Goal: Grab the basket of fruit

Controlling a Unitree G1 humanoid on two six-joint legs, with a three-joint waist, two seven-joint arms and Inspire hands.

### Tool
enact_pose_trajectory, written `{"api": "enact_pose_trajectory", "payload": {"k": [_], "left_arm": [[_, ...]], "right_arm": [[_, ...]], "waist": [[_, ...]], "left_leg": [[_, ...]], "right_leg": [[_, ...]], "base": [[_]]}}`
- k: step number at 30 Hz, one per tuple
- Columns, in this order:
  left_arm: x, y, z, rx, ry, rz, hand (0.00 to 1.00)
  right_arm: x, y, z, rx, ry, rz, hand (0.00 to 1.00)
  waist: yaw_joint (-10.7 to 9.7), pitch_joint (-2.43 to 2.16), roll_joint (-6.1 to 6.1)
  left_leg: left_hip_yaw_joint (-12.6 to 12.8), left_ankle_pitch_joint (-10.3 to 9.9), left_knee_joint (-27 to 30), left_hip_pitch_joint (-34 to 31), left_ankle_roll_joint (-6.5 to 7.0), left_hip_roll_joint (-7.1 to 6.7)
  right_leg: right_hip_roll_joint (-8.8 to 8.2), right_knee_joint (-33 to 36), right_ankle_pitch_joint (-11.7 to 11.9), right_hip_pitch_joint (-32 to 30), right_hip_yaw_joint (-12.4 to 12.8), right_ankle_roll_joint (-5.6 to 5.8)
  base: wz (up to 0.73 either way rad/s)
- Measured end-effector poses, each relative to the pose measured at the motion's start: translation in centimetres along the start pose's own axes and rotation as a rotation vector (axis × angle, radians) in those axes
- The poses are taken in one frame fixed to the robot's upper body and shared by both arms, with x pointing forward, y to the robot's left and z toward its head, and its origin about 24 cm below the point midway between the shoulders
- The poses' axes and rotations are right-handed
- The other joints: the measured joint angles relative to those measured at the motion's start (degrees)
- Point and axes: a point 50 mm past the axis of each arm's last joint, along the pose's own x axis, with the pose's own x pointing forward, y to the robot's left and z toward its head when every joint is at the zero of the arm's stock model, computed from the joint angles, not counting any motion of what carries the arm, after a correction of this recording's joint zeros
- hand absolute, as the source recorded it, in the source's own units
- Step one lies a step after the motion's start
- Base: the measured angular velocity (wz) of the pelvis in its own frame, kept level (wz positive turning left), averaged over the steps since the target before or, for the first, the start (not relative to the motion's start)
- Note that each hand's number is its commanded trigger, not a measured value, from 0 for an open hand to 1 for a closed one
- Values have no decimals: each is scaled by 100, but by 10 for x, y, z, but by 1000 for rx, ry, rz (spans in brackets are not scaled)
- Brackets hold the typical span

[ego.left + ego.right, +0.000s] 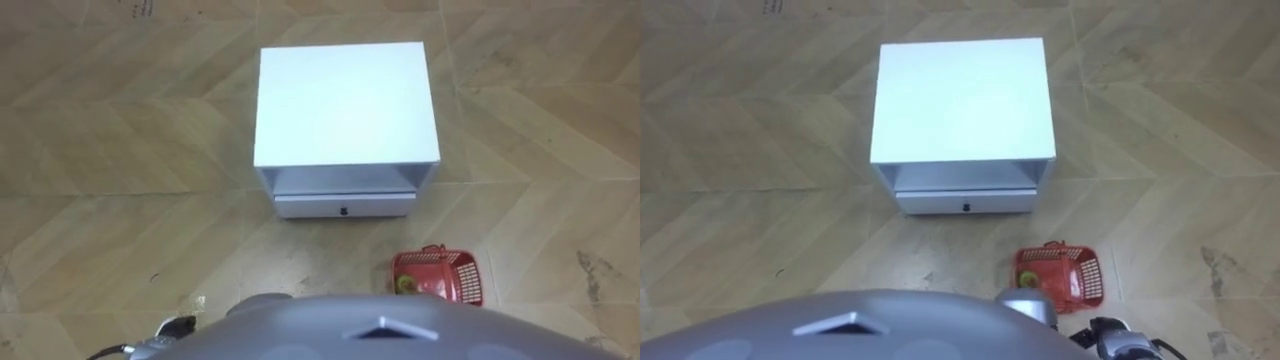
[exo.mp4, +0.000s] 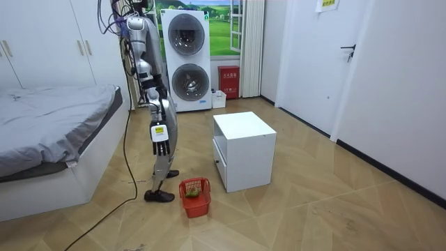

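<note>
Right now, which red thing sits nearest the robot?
The basket, on the floor by its feet; the red box stands far back beside the washers.

You see a basket (image 1: 437, 275) of red plastic lattice, a cabinet (image 1: 345, 100) with smooth, matt white panels, and a wood-patterned floor (image 1: 120, 180), faintly glossy with dark scuffs.

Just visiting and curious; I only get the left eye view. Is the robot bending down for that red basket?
Observer: No. It stands upright, with the basket by its feet.
Operator: Is a robot hand close to it?
Observer: No. The right robot hand hangs open at its side, well above the basket.
</note>
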Motion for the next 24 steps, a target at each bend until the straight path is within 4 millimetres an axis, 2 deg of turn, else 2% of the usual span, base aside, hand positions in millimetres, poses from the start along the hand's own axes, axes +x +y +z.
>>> {"api": "enact_pose_trajectory", "payload": {"k": [2,3,4,5,6,7,8,9,10,11,13,14,15,16,17,18,19,20,21,22,24], "left_arm": [[0,5,2,-7,-5,11,0],[0,9,1,-19,-6,20,0],[0,16,-2,-25,-9,38,0],[0,18,-3,-30,-10,46,0],[0,21,-3,-29,-16,56,0],[0,23,0,-25,-32,63,0],[-1,25,6,-24,-52,81,0],[-1,27,9,-23,-62,91,0],[-1,31,18,-26,-85,111,0],[-1,33,24,-22,-97,120,0],[-3,43,55,-20,-171,164,0],[-4,46,64,-20,-192,177,0],[-7,53,82,-36,-236,207,0],[-10,55,94,-46,-267,225,0],[-10,56,96,-49,-275,229,0],[-11,57,100,-52,-286,239,0],[-10,59,97,-47,-279,247,0],[-10,60,96,-49,-273,253,0],[-10,62,94,-36,-263,269,0],[-10,61,93,-20,-258,280,0],[-9,61,91,-23,-252,282,0]], "right_arm": [[0,-1,3,12,-13,-2,0],[0,-2,7,12,-27,-5,0],[0,0,3,16,-25,0,0],[0,1,1,23,-22,2,0],[0,-2,4,53,-28,-7,0],[-1,-7,15,80,-61,-26,0],[-2,-11,30,112,-106,-44,0],[-3,-13,40,128,-133,-50,0],[-6,-16,59,168,-190,-55,0],[-8,-17,67,186,-214,-57,0],[-18,-23,108,230,-324,-69,0],[-21,-25,117,241,-350,-73,0],[-26,-29,134,266,-402,-84,0],[-31,-34,146,291,-448,-100,0],[-34,-35,151,301,-468,-104,0],[-38,-37,161,328,-498,-106,0],[-41,-39,166,349,-514,-120,0],[-42,-40,168,364,-522,-129,0],[-44,-45,171,401,-532,-145,0],[-46,-52,172,434,-537,-168,0],[-50,-62,176,476,-557,-211,0]], "waist": [[-29,-11,-60],[-7,-11,-74],[-30,3,-194],[-24,-8,-251],[41,-51,-321],[79,-74,-322],[80,-100,-365],[87,-93,-397],[73,-60,-462],[76,-60,-476],[132,-7,-545],[158,6,-562],[208,32,-610],[232,52,-582],[243,53,-592],[256,60,-600],[291,64,-606],[299,66,-614],[300,96,-667],[303,111,-692],[298,121,-708]], "left_leg": [[37,49,10,-182,105,-81],[102,43,53,-275,163,-92],[109,4,182,-355,226,-146],[108,-17,239,-392,253,-176],[114,-39,388,-571,282,-211],[124,-42,558,-875,289,-213],[128,-38,805,-1260,296,-212],[128,-41,961,-1489,301,-212],[126,-53,1302,-1949,320,-213],[126,-57,1488,-2195,325,-213],[117,-84,2244,-3267,322,-220],[117,-111,2489,-3566,310,-220],[132,-173,3004,-4162,282,-235],[114,-211,3525,-4646,268,-226],[121,-240,3728,-4822,251,-231],[127,-305,4095,-5130,179,-238],[127,-347,4455,-5413,145,-234],[127,-377,4626,-5555,131,-242],[143,-487,4941,-5824,95,-283],[176,-561,5231,-6086,33,-336],[305,-635,5671,-6478,41,-345]], "right_leg": [[-132,316,9,-292,32,-1],[-220,815,2,-513,90,-16],[-337,1698,26,-647,181,-59],[-371,2095,47,-643,239,-94],[-381,2717,83,-621,331,-143],[-351,3055,141,-620,396,-170],[-336,3128,245,-591,421,-183],[-337,3100,276,-556,437,-170],[-334,2989,316,-453,457,-118],[-329,2950,323,-433,465,-99],[-167,2755,283,-383,665,-33],[-144,2712,251,-397,689,-10],[-152,2632,62,-413,672,24],[-132,2680,-897,-474,630,54],[-124,2808,-1266,-528,640,46],[-141,3282,-1737,-736,651,-50],[-176,3978,-1995,-1056,666,-110],[-192,4305,-2100,-1205,683,-157],[-268,4963,-2240,-1508,711,-132],[-354,5604,-2252,-1827,763,-115],[-458,6484,-2253,-2234,865,-113]], "base": [[3],[13],[17],[19],[0],[0],[0],[11],[13],[23],[27],[22],[23],[25],[24],[15],[13],[16],[23],[26],[33]]}}
